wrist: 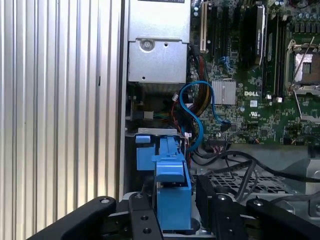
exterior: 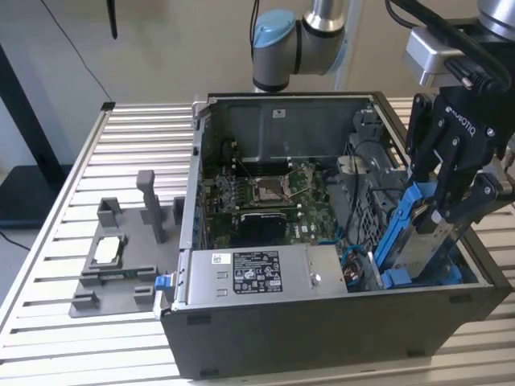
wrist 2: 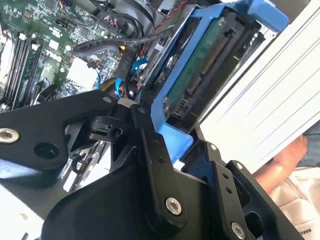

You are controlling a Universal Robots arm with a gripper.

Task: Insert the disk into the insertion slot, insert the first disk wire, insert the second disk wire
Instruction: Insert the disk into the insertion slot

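The disk (exterior: 418, 237), silver-grey in a bright blue carrier frame, hangs tilted on edge over the corner of the open computer case nearest the camera, at the exterior view's right. My gripper (exterior: 453, 191) is shut on its upper part. In the second wrist view the disk (wrist 2: 200, 65) shows its connector edge beyond the black fingers (wrist 2: 150, 142). In the first wrist view the blue carrier (wrist: 172, 192) sits between the fingers (wrist: 206, 192). The insertion slot (exterior: 418, 279) with blue rails lies just below the disk's lower end. Blue and red wires (wrist: 197, 117) lie loose beside the bay.
The grey power supply box (exterior: 249, 273) sits along the case's front wall, with the motherboard (exterior: 265, 193) behind it. A grey fixture (exterior: 121, 257) stands on the slatted table at the exterior view's left. A person's hand (wrist 2: 290, 155) is at the edge in the second wrist view.
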